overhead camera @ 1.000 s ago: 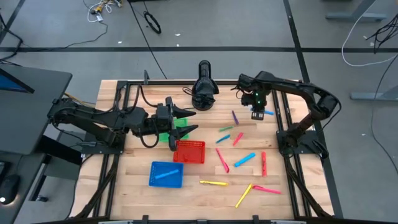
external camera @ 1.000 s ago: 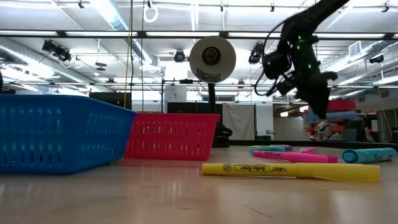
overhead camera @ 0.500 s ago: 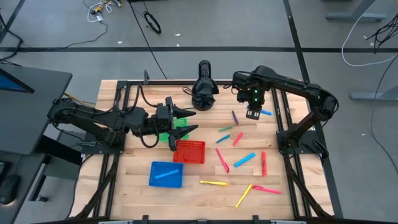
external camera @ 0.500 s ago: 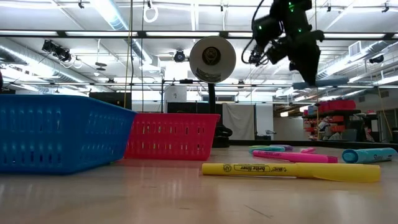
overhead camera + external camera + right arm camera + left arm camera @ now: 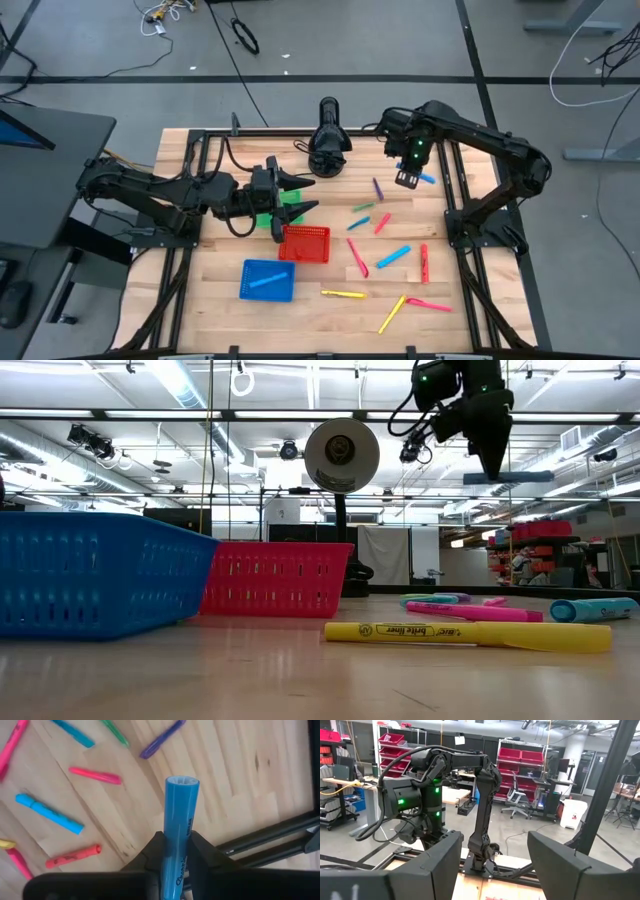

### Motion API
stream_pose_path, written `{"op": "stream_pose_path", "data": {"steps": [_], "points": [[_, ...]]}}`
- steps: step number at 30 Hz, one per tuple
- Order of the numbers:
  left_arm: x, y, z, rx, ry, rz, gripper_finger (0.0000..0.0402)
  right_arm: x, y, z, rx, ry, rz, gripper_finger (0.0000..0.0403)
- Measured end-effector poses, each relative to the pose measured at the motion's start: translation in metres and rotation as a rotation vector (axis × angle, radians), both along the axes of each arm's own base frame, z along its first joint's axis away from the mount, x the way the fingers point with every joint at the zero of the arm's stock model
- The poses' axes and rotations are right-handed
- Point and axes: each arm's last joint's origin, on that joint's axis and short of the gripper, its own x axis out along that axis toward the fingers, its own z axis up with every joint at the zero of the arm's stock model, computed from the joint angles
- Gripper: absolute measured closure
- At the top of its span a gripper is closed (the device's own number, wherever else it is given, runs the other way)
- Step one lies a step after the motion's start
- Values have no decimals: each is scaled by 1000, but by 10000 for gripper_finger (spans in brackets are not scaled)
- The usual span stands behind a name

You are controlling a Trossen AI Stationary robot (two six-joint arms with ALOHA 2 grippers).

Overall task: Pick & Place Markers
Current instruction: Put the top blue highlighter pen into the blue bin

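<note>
The right pincer (image 5: pixel 175 851), clamped on a slim blue plastic marker (image 5: pixel 179 820) high above the wooden tabletop (image 5: pixel 330 275), was carrying it, well away from the square blue plastic basket (image 5: pixel 268 280), while the left pincer (image 5: pixel 295 197) waited wide open.

High view looks straight down on the table (image 5: pixel 330 310); low view sits at tabletop level — both share the red basket (image 5: pixel 304 244); wrist views ride close.

Green basket (image 5: pixel 287 204): largely hidden under the left gripper (image 5: pixel 300 195). Blue marker (image 5: pixel 178 835): lower end cut off between the right gripper's fingers (image 5: pixel 206 855).
</note>
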Motion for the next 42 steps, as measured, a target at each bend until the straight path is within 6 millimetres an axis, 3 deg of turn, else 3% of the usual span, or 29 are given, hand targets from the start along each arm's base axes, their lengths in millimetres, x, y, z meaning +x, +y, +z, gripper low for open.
{"op": "stream_pose_path", "data": {"steps": [7,15,25,42], "points": [[0,0,0,0,0,0,168,3,20,14,-9,-63,46,356],[0,0,0,1,1,0,168,2,45,65,-67,-268,62,356],[0,0,0,0,1,0,168,21,73,123,-134,-690,156,356],[0,0,0,-1,-3,0,168,51,113,162,-171,-1169,308,356]]}}
